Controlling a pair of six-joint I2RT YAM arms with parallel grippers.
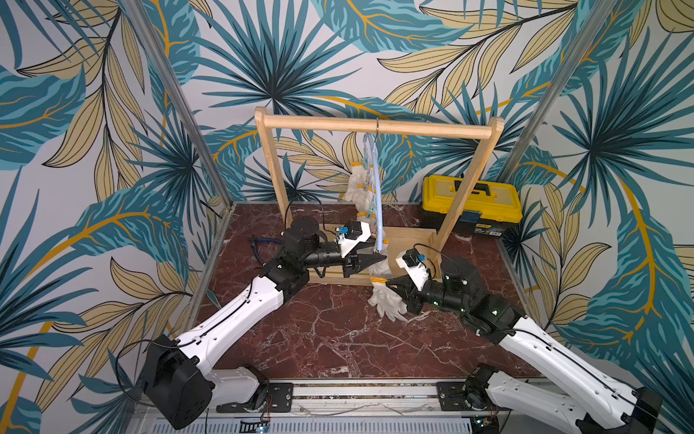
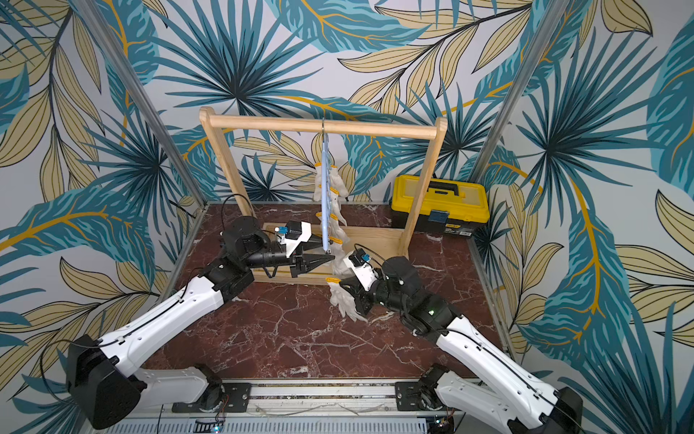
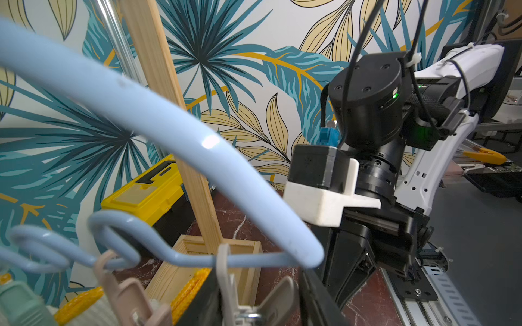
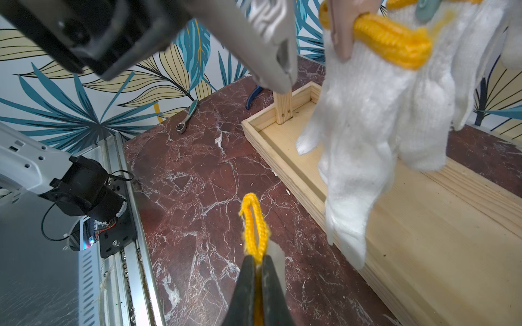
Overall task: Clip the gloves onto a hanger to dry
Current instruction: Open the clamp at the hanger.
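hanger (image 1: 377,195): hooked on wooden rail (image 1: 413,129), long axis crosswise to rail, near end curving down | gloves (image 1: 355,188): clipped along it, fingers down | right tool (image 1: 388,282): closed on loose glove's (image 1: 388,305) yellow cuff | left tool (image 1: 381,258): around end clip (image 3: 240,293), squeeze unclear

No legible text; toolbox label (image 1: 487,232) blurred.

Bench (image 1: 330,338): red-brown marble top.
Wooden rack's base tray (image 1: 413,236) sits mid-far. Yellow-and-black toolbox (image 1: 471,206) stands far right, just behind the rack's right post. Small wrench (image 4: 186,118) and blue-handled pliers (image 4: 253,95) lie left of the tray.
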